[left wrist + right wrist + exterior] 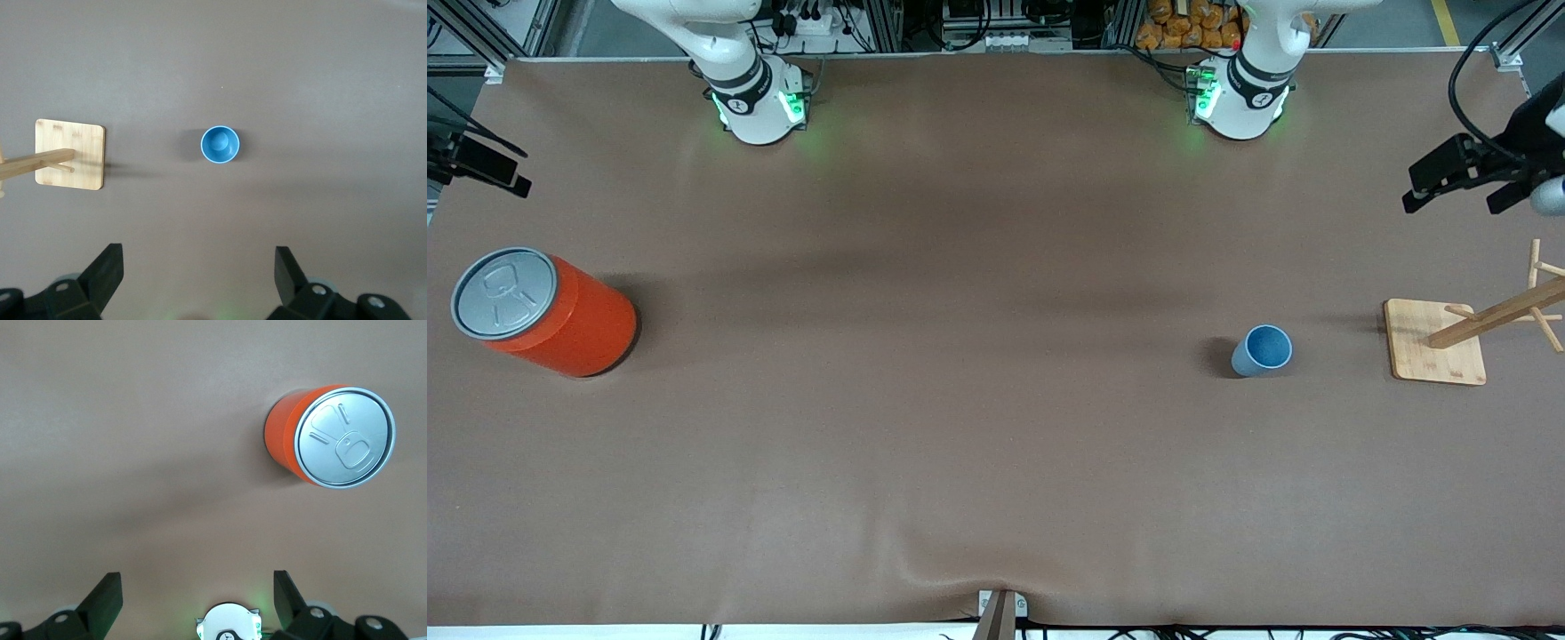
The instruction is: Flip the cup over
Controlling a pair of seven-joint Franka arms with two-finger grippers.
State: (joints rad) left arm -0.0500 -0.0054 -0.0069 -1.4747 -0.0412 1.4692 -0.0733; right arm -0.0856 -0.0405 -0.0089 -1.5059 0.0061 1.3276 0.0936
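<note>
L gripper (pixel 197 280): fingers spread wide, nothing between them, hanging high over the table (pixel 960 400) at the left arm's end, w/ the cup (pixel 220 144) seen straight down from its wrist cam. R gripper (pixel 193 603): also spread wide and empty, up high at the right arm's end; that arm looks to be waiting.

Landmark = cup (pixel 1263 350). It stands upright, mouth up, alone on the cloth. Wooden rack (pixel 1436 340) sits near it, toward the left arm's end, apart from it, w/ its pegged post leaning outward. Orange can (pixel 547 311) is well apart from the cup, toward the right arm's end, upright, lid up; it also shows in the right wrist cam (pixel 330 435).

Risks, as I judge them:
- Cup is small, light, tapered, so a pinch on the wall may squeeze it out of the fingers or tip it → rolls off.
- Descent off-centre → one finger hits the rim, knocks the cup over.
- Turning the wrist for the flip close to the rack → arm or cup could clip the pegs.
- Release too high → cup bounces, lands on its side instead of mouth down.
</note>
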